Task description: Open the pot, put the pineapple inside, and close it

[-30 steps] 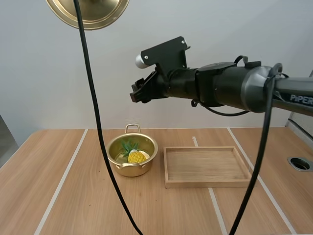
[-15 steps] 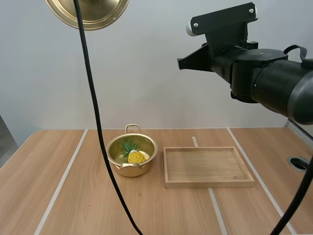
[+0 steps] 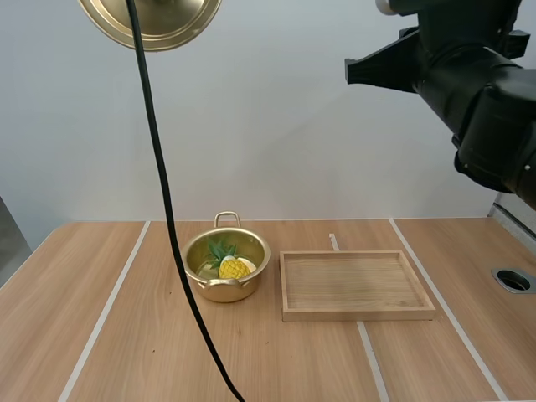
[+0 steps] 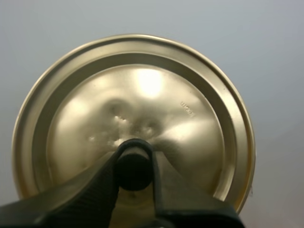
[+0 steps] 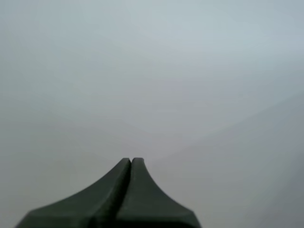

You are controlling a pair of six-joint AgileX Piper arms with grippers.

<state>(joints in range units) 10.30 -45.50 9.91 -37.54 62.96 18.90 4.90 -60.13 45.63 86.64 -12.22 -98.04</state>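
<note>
Your right arm (image 3: 477,84) has swung up to the high view's upper right. At top left the lid (image 3: 159,21) hangs in the air. Low in the middle, the pineapple (image 3: 233,268) sits inside the open pot (image 3: 219,291), just left of the wooden tray (image 3: 356,314). Left wrist view: your left gripper (image 4: 135,160) pinches the lid's knob (image 4: 134,173). Right wrist view: your right gripper (image 5: 131,162) is closed flat, holding nothing.

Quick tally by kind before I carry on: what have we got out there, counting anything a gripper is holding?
Pot: 1, open
Lid: 1, held aloft by its knob in the left gripper
Pineapple: 1, inside the pot
Wooden tray: 1, beside the pot
Total: 4
</note>
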